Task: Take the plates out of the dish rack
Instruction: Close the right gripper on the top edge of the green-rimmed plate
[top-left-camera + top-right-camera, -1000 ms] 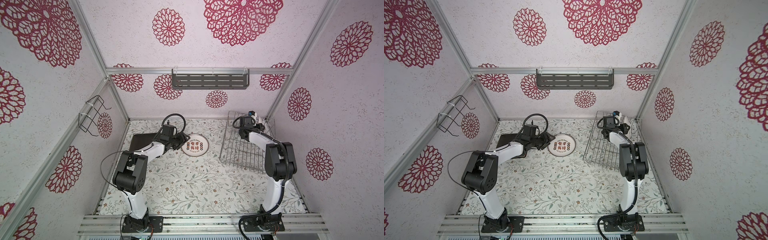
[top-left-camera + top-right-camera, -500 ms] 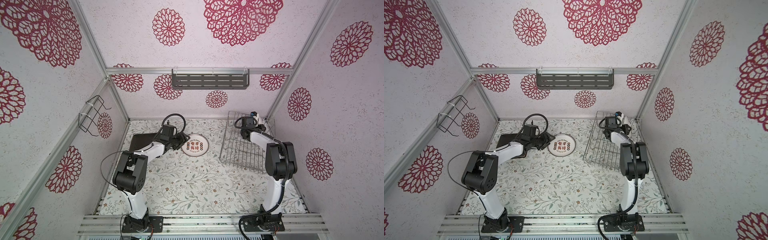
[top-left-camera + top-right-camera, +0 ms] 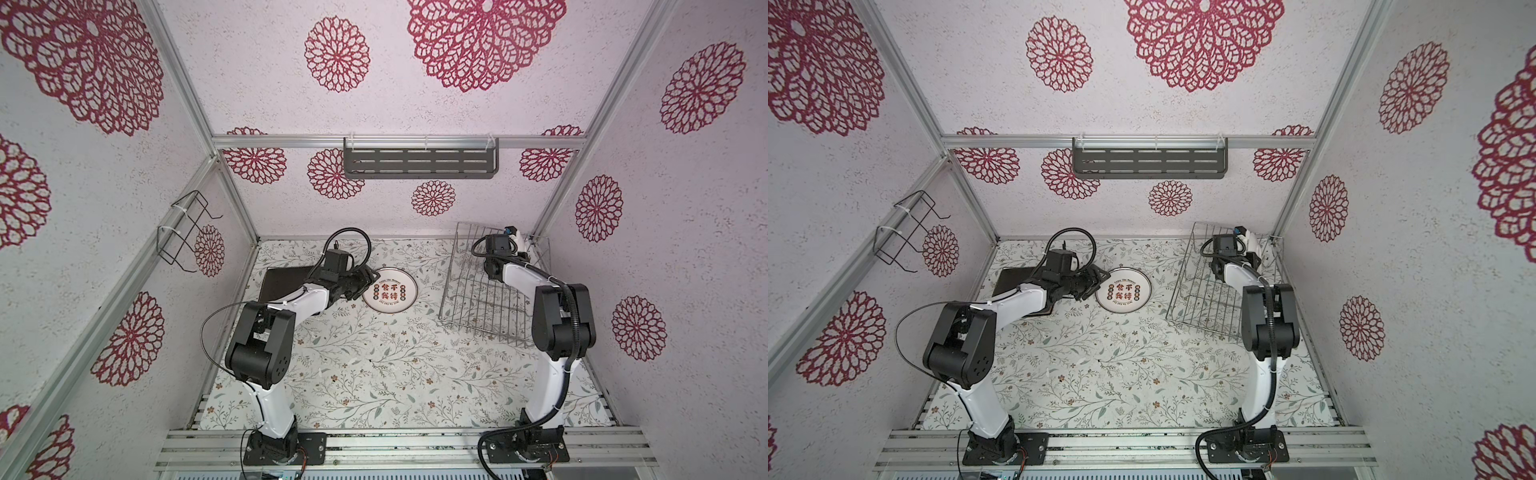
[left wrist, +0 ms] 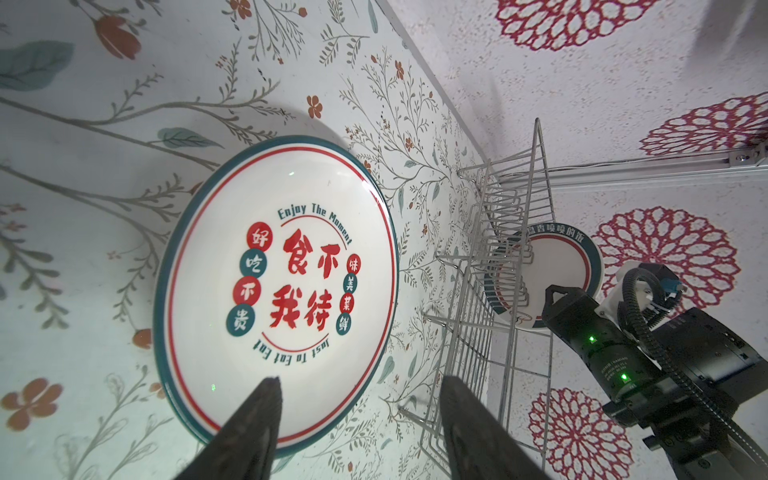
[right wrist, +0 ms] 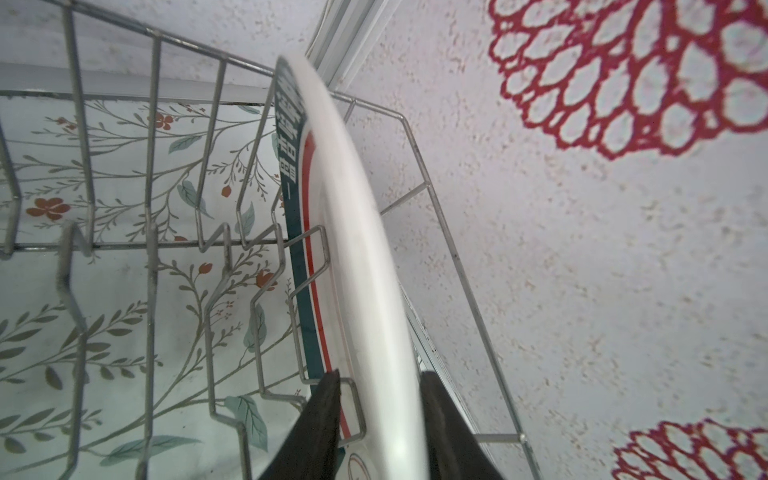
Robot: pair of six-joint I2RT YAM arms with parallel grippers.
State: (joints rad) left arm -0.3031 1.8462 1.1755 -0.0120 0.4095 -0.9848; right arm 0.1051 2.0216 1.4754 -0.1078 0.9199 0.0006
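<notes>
The round white plate with red Chinese characters (image 3: pixel 390 291) (image 3: pixel 1123 291) (image 4: pixel 274 286) lies flat on the flowered table. My left gripper (image 3: pixel 368 280) (image 4: pixel 361 380) hovers at its left edge, open and empty. A dark square plate (image 3: pixel 282 282) (image 3: pixel 1013 282) lies under the left arm. The silver dish rack (image 3: pixel 478 299) (image 3: pixel 1204 299) (image 5: pixel 153 245) stands at the back right. A teal-rimmed plate (image 4: pixel 557 266) (image 5: pixel 357 232) stands upright in the rack's far end. My right gripper (image 3: pixel 517 249) (image 5: pixel 381 374) has one finger on each side of its rim, closing on it.
A dark grey slotted shelf (image 3: pixel 419 162) hangs on the back wall. A small black wire holder (image 3: pixel 187 232) is fixed to the left wall. The rack sits close to the right wall and back corner, and one of its upright prongs stands beside the right gripper's inner finger.
The right gripper's jaws have narrowed around the teal-rimmed plate's rim. The left arm and the plate lying by it have not moved.
</notes>
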